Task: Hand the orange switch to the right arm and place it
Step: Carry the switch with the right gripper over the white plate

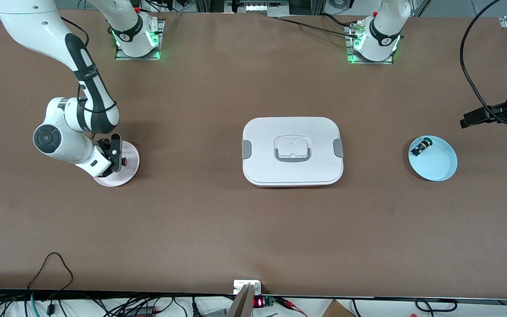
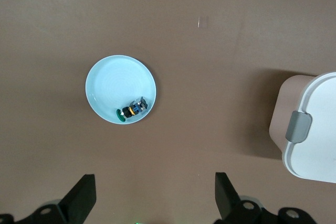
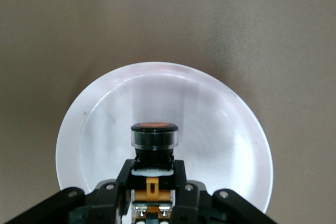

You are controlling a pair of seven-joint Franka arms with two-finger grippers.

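The right hand (image 3: 152, 192) is closed on the orange switch (image 3: 154, 142) and holds it over the pink plate (image 1: 126, 169) at the right arm's end of the tabletop (image 1: 253, 229), with the round orange cap pointing to the side. So the handover seems already done, and the step in hand is the placing. The left hand (image 2: 155, 203) waits with its fingers wide and empty, high above the tabletop near the light blue plate (image 2: 105, 85), where the green-capped switch (image 2: 132, 110) lies. I judge the next move needs a gentle descent until the switch meets the pink plate, then opening without knocking it over.
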